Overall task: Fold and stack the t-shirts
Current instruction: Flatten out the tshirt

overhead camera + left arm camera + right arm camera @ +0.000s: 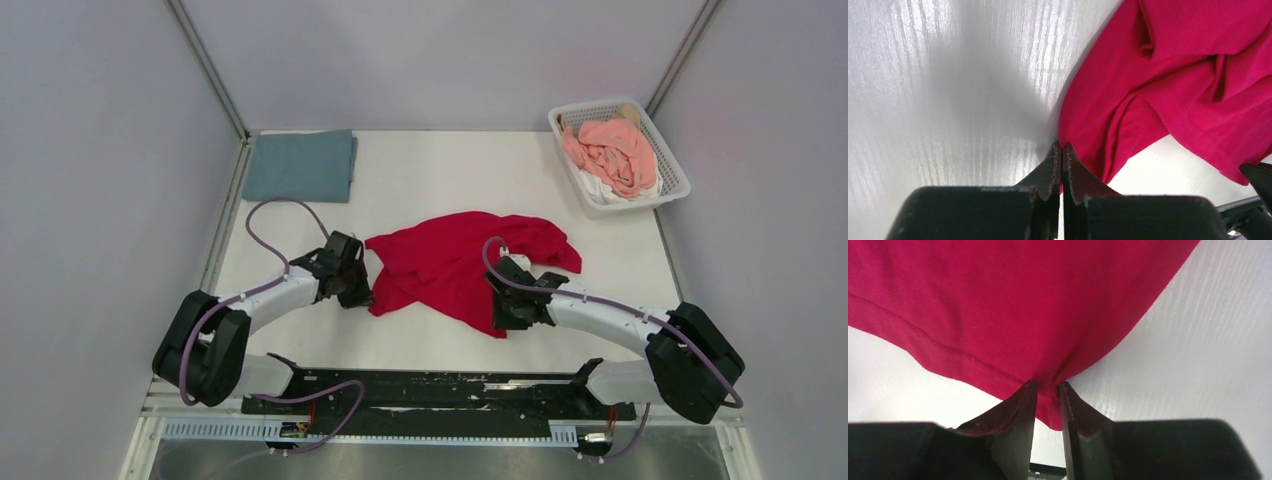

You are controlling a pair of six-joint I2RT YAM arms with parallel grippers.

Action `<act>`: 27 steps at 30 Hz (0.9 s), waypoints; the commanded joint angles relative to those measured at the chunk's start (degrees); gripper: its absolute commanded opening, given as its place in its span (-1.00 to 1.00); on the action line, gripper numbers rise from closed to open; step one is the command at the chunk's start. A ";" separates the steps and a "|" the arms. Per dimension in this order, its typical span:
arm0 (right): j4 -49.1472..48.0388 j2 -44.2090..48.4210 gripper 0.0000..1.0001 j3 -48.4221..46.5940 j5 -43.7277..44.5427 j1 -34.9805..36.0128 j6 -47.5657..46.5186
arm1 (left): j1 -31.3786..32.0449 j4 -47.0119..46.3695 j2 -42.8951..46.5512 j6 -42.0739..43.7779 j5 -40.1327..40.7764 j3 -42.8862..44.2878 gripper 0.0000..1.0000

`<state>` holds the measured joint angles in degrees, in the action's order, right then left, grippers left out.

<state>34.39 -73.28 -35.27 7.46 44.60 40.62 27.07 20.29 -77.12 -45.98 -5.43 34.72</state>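
Note:
A bright red t-shirt point(455, 262) lies crumpled in the middle of the table. My left gripper point(360, 296) is at its left edge. In the left wrist view the left gripper point(1061, 145) has its jaws pressed together with a thin sliver of the red t-shirt point(1168, 75) between them. My right gripper point(503, 316) is at the shirt's near right corner. In the right wrist view the right gripper point(1048, 384) is closing on a bunched hem of the red t-shirt point(1023, 305). A dull grey-blue t-shirt point(300, 165) lies folded at the back left.
A white lattice basket point(672, 170) stands at the back right, holding a salmon-pink t-shirt point(612, 150) and a white one point(600, 187). Grey walls close in the table at the left, back and right. The arm bases and a black rail run along the near edge.

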 commanded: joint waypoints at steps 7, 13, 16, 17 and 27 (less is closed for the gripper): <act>5.85 -1.65 -1.00 -2.43 11.24 0.33 3.99 | 0.37 1.32 3.92 0.36 7.26 -1.14 -1.00; -3.81 1.84 -1.00 -8.71 12.82 -13.03 -6.36 | -1.35 1.67 1.58 2.07 13.26 7.59 -1.00; -11.90 1.35 -1.00 -16.39 7.13 -19.87 -12.55 | -5.07 1.67 -1.24 3.22 11.58 15.00 -1.00; -12.50 0.78 -1.00 -19.83 7.49 -20.60 -14.30 | -6.89 1.70 -2.15 3.50 10.02 19.11 -1.00; -15.67 5.24 -1.00 -42.16 2.28 -24.66 -27.38 | -8.70 1.48 7.37 11.63 14.29 41.19 -1.00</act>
<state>22.52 -73.41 -72.53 13.34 20.36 20.62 18.28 23.83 -78.22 -39.46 5.87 71.55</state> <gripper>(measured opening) 0.005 0.008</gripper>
